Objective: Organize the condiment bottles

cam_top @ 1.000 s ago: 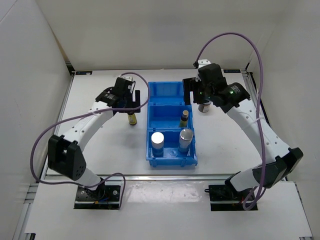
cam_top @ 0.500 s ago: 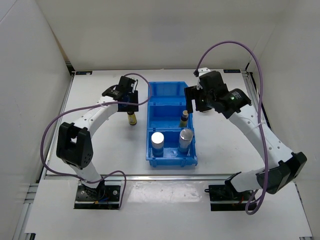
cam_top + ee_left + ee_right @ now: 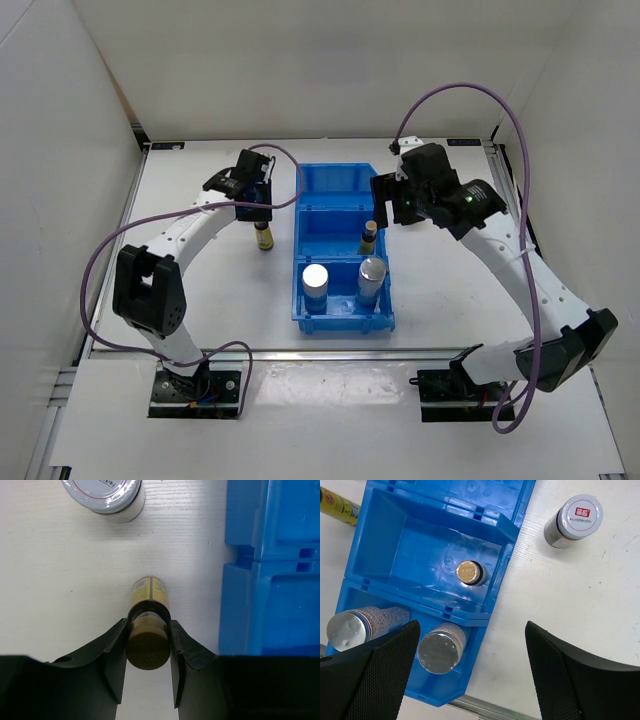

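Note:
My left gripper is shut on the brown cap of a slim dark bottle with a yellow label. That bottle stands on the table left of the blue bin. A squat jar with a red-marked grey lid sits just beyond it. In the top view the left gripper hangs over the held bottle. My right gripper is open above the bin's right rim. The middle compartment holds a second dark bottle. Two silver-topped cylinders stand in the near compartment. Another squat jar stands right of the bin.
The blue bin lies lengthwise at the table's middle, and its far compartment holds nothing. White walls close in the table at the back and both sides. A metal rail runs along the near edge by the arm bases.
The left gripper's jaws closed onto the dark bottle's cap, and the left arm's elbow swung farther back. The right gripper shifted slightly right and stayed open.

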You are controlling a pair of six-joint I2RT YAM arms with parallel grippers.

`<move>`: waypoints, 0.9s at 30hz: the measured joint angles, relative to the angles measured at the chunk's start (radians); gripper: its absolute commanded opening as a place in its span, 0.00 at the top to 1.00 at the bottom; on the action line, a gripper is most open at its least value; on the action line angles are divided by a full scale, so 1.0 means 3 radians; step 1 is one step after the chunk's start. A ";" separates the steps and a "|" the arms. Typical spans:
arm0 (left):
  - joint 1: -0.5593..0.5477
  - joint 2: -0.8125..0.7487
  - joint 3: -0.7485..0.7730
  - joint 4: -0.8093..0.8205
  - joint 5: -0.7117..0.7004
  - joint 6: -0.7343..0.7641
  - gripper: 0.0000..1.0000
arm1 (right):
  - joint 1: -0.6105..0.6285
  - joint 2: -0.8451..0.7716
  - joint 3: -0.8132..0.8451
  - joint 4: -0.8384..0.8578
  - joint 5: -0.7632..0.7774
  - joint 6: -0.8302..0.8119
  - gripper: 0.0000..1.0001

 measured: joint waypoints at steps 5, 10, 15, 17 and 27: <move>-0.0024 -0.0080 0.0278 -0.0230 0.0000 0.0001 0.89 | 0.0000 -0.0058 0.0000 -0.0025 0.0003 -0.0001 0.12; -0.0205 -0.0333 0.0738 -0.0276 0.0072 0.0013 0.89 | 0.0000 -0.0113 -0.0005 -0.0034 0.0004 0.0001 0.12; -0.0523 -0.0515 0.0946 -0.0243 0.0191 -0.0004 0.89 | 0.0000 -0.0164 -0.0058 -0.0070 0.0005 0.0008 0.12; -0.0652 -0.0492 0.0979 -0.0245 0.0209 0.0000 0.89 | -0.0010 -0.0169 -0.0089 -0.0074 0.0009 0.0011 0.12; -0.0983 0.0121 0.0902 -0.0270 0.0225 -0.0003 0.89 | -0.0062 -0.0188 -0.0113 -0.0137 0.0080 0.0014 0.12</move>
